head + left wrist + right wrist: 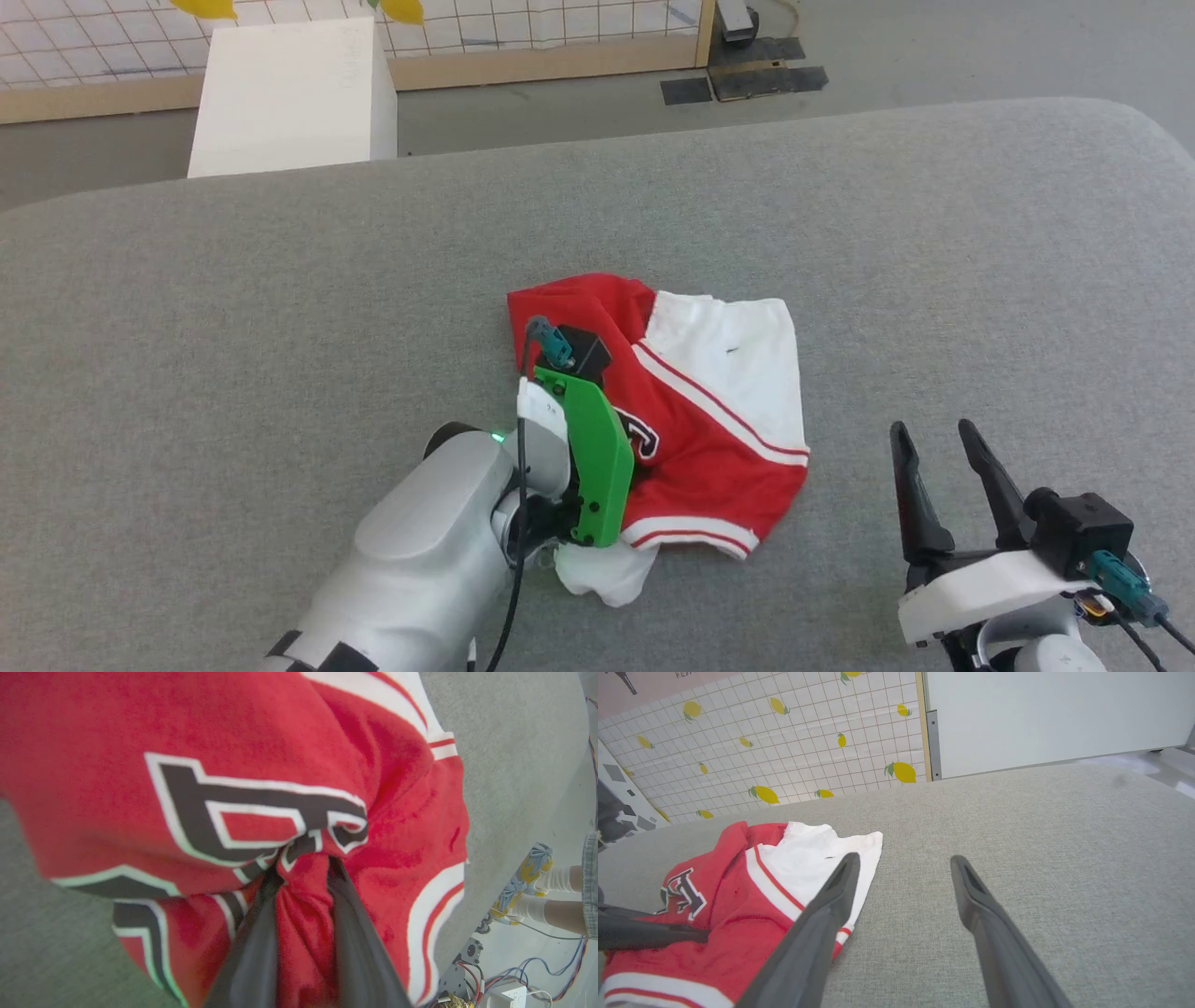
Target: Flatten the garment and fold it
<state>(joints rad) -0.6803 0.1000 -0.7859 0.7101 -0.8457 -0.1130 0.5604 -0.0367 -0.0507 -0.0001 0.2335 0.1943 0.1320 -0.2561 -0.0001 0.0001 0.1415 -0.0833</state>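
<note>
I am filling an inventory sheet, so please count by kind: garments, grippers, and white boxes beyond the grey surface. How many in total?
Garments: 1, the garment, crumpled on the grey surface
Grippers: 2, the left gripper pinching the garment, the right gripper open
White boxes: 1, the white box
Total: 4

Your garment (709, 439) reads as soft, matt knitted cloth with a faintly fuzzy nap. Its black-and-white print looks flatter and smoother. Under it, the table (280, 327) wears grey woven fabric, matt and coarse-grained. At five o'clock the right gripper (932, 427) shows matt dark fingers. At seven o'clock the left arm (420, 532) has a glossy pale shell, and its green bracket (597, 457) looks like smooth plastic.
</note>
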